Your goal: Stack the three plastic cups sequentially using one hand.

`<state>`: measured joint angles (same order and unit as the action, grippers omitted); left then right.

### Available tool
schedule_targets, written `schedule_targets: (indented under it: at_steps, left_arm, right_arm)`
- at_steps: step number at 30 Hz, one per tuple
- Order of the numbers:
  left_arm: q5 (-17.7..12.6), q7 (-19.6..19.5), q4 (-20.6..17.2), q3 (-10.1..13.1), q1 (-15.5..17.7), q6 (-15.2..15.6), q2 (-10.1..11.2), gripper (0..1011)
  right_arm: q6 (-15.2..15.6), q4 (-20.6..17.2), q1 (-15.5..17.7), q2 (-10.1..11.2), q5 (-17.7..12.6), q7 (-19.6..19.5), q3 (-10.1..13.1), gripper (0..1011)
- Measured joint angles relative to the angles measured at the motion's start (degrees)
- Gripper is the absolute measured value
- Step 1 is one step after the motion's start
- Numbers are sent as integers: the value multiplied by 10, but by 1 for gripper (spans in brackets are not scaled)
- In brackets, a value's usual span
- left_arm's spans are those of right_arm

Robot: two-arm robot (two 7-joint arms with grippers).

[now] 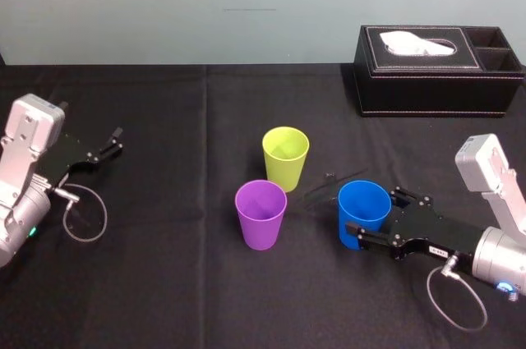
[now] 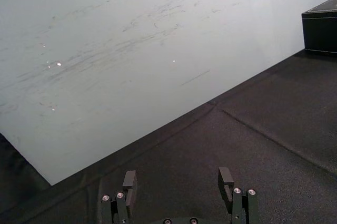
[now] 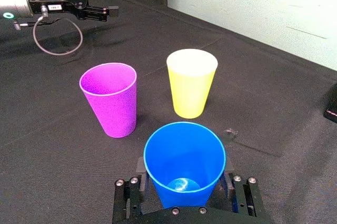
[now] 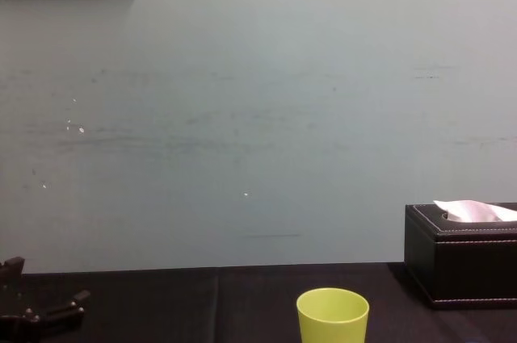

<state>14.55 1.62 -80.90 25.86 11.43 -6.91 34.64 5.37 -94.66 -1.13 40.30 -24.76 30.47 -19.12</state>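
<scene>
Clamping the smooth, tapered blue cup (image 1: 364,201) between long black jaws, the right gripper (image 1: 366,219) sits right of the yellow-green cup (image 1: 285,158). The purple cup (image 1: 260,213) stands near its front-left, and the left gripper (image 1: 117,141) idles far left with its jaws spread.

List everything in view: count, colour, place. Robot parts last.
blue cup: 1, blue, upright, front right
purple cup: 1, purple, upright, front centre, standing alone
yellow-green cup: 1, yellow-green, upright, just behind the purple cup, apart from it
tissue box: 1, black, white tissue on top, back right
tablecloth: 1, black, under everything
wall: 1, pale grey-green, behind the table
left gripper: 1, black, open and empty, parked far left
right gripper: 1, black, around the blue cup
</scene>
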Motion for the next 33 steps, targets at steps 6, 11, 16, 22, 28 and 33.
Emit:
schedule_targets:
  at_steps: [6, 11, 16, 22, 28, 33]
  left_arm:
    - [0, 0, 0, 0, 0, 0, 0, 1011]
    - [0, 0, 0, 0, 0, 0, 0, 1011]
    - [0, 0, 0, 0, 0, 0, 0, 1011]
    - [0, 0, 0, 0, 0, 0, 0, 1011]
    - [0, 0, 0, 0, 0, 0, 0, 1011]
    - [0, 0, 0, 0, 0, 0, 0, 1011]
  right_arm:
    - [0, 0, 0, 0, 0, 0, 0, 756]
    - [0, -1, 1, 1, 0, 0, 0, 733]
    - [-1, -1, 1, 1, 0, 0, 0, 721]
    - [-1, -1, 1, 1, -1, 0, 0, 722]
    - [-4, -11, 5, 1, 0, -7, 5, 722]
    - [-2, -42, 14, 1, 1, -25, 20, 722]
